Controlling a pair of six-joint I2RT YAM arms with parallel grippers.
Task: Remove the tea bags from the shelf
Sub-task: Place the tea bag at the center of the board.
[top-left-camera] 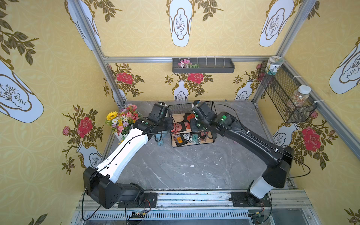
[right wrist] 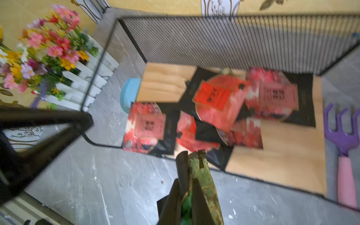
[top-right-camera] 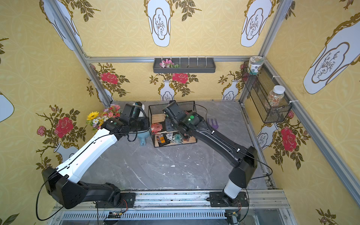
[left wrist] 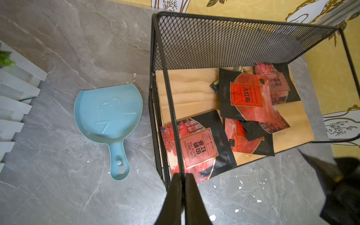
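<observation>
Walls: yellow wallpaper (top-left-camera: 148, 29) printed with vases and roses is seen on three sides.
Tabletop: a grey marbled tabletop (top-left-camera: 185, 167) is enclosed by those walls.
Arms: the left arm (top-left-camera: 126, 153) and the right arm (top-left-camera: 253, 142) are both stretched toward the back middle of the tabletop.
Wall basket: a long black mesh basket (top-left-camera: 282, 93) is fixed to the right wall, and two jars (top-left-camera: 273, 65) are held in it.
Shelf: the shelf (top-left-camera: 181, 109) is stood at the back middle of the tabletop, between the two wrists.
Flowers: a bunch of mixed flowers (top-left-camera: 122, 118) is set left of the shelf.
Dustpan: a pale blue dustpan (left wrist: 109, 111) is laid flat on the tabletop, just beside the shelf's left side.
Rake: a purple rake (right wrist: 344, 140) with a pink handle is laid on the tabletop at the shelf's right side.
Tea bags: red and black tea bags (left wrist: 245, 95) are scattered and overlapped on the upper board (left wrist: 191, 91); more are seen on the lower board (top-left-camera: 211, 138).
Left end effector: the left end effector (left wrist: 183, 175) is closed on the shelf's top rail (left wrist: 169, 93), which is pinched between the tips.
Right end effector: the right end effector (right wrist: 187, 183) is clamped on a green tea bag (right wrist: 204, 181), held up in front of the shelf.
</observation>
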